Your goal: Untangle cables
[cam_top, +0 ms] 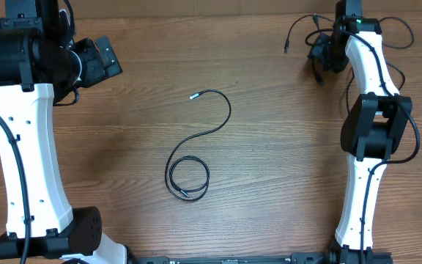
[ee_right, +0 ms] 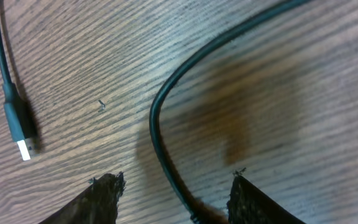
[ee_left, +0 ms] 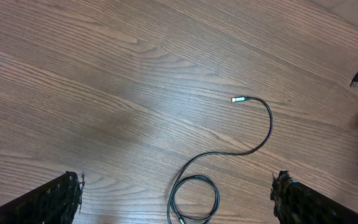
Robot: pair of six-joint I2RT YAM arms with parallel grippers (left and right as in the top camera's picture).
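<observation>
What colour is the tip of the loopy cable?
Silver tip, black cable; left wrist view shows it best.

Wooden table (cam_top: pixel 269 213) recorded in all three views: brown surface, grain run left to right in the overhead view. A small pale fleck (ee_right: pixel 102 106) is noted on the wood.

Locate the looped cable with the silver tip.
Overhead, the looped cable lies alone in the middle of the table, apart from the other cables at top right.
</observation>
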